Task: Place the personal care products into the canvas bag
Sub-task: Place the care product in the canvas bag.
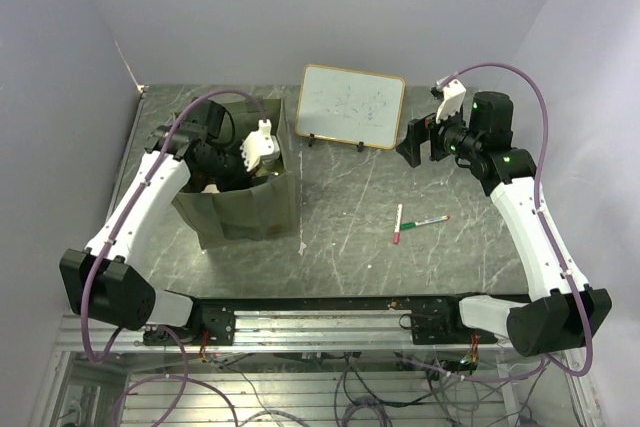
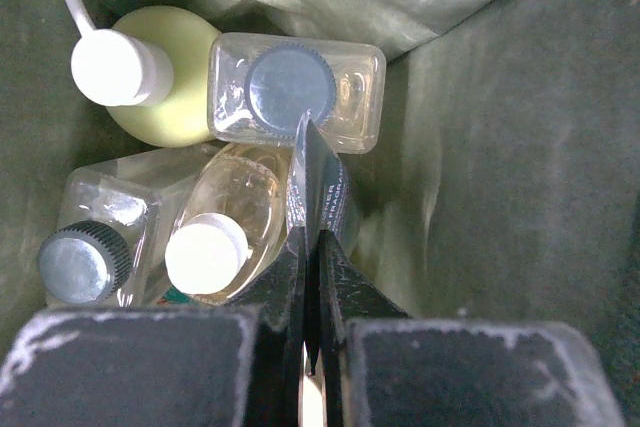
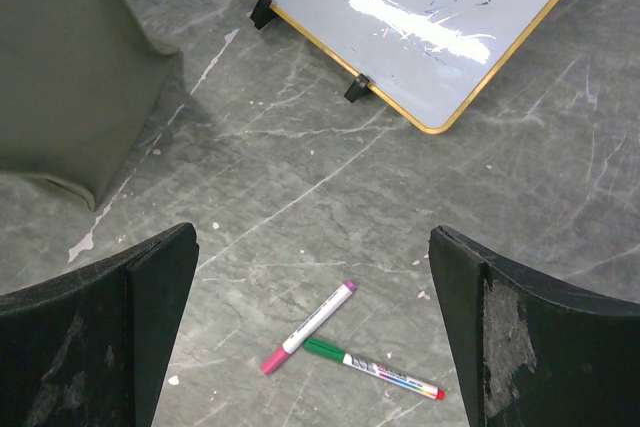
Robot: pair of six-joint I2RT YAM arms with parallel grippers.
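While the left fingers are pressed together deep inside the canvas bag, a thin dark printed strip stands up from between their tips, so they look pinched on it, though I cannot make out what product it belongs to. Just around them, on the bag floor, lie a clear amber bottle with a pale cap touching the strip's left side, a clear dark-capped bottle just above it, a second dark-capped bottle at the lower left, and a yellow-green bottle with a white cap in the far corner. The right fingers are spread wide and hold nothing, hanging above the desk near the whiteboard, well apart from the bag. On the bare desk the overhead view shows only the two marker pens, which are not part of the job, and no bottle outside the bag. By my reading the packing is close to done: what is left is to let go of the pinched piece and lift the left arm out. The fingers cover the near part of the bag floor, the arm blocks the bag's mouth from above, and anything lying under the visible bottles cannot be seen.
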